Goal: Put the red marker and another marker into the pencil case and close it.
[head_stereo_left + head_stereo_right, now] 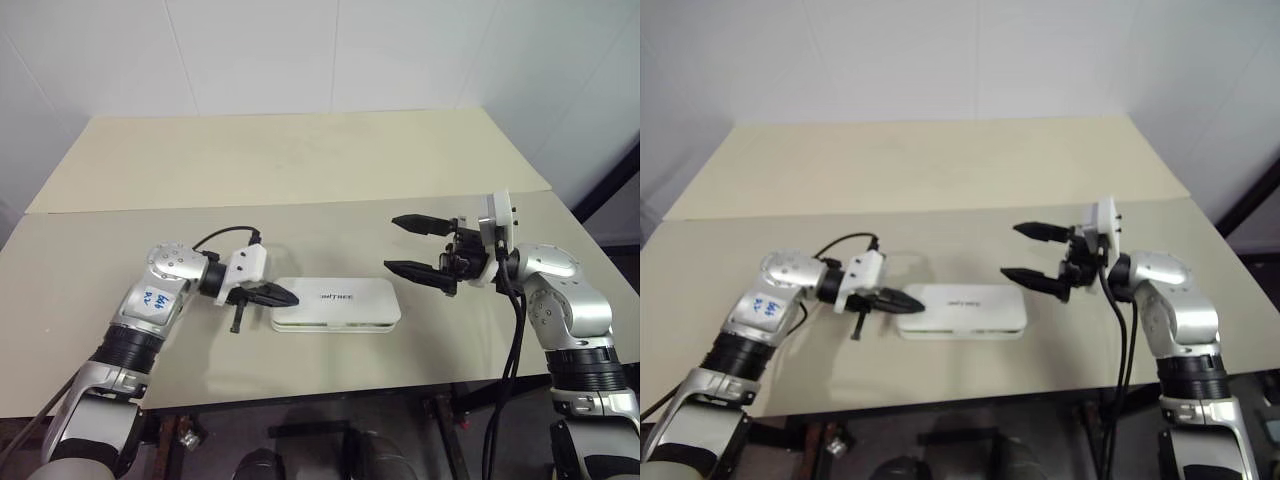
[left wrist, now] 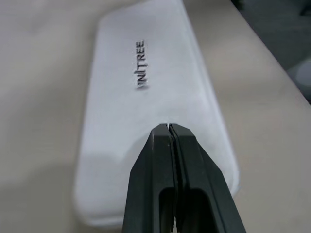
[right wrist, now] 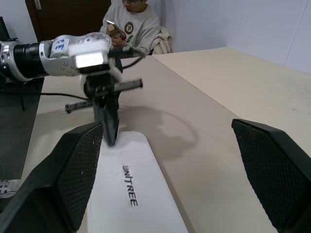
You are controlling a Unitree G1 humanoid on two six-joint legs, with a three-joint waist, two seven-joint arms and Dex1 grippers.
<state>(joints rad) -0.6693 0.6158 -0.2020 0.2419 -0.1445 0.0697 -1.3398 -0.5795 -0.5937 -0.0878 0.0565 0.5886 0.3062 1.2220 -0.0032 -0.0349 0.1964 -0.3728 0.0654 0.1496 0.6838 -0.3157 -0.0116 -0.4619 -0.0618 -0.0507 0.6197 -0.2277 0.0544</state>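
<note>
The white pencil case [image 1: 337, 303] lies flat on the table with its lid down, "UNITREE" printed on top. My left gripper [image 1: 287, 296] is shut with nothing in it, its black tip over the case's left end; the left wrist view shows the two fingers [image 2: 170, 145] pressed together above the lid [image 2: 146, 111]. My right gripper [image 1: 400, 244] hangs open in the air to the right of the case, above the table, pointing left, its fingers [image 3: 272, 170] spread wide with nothing between them. The red marker and the other marker are hidden.
The case rests on the near beige table [image 1: 90, 290]; a second table [image 1: 280, 150] adjoins behind it. In the right wrist view a seated person [image 3: 133, 22] is beyond the table's far end. White walls stand behind.
</note>
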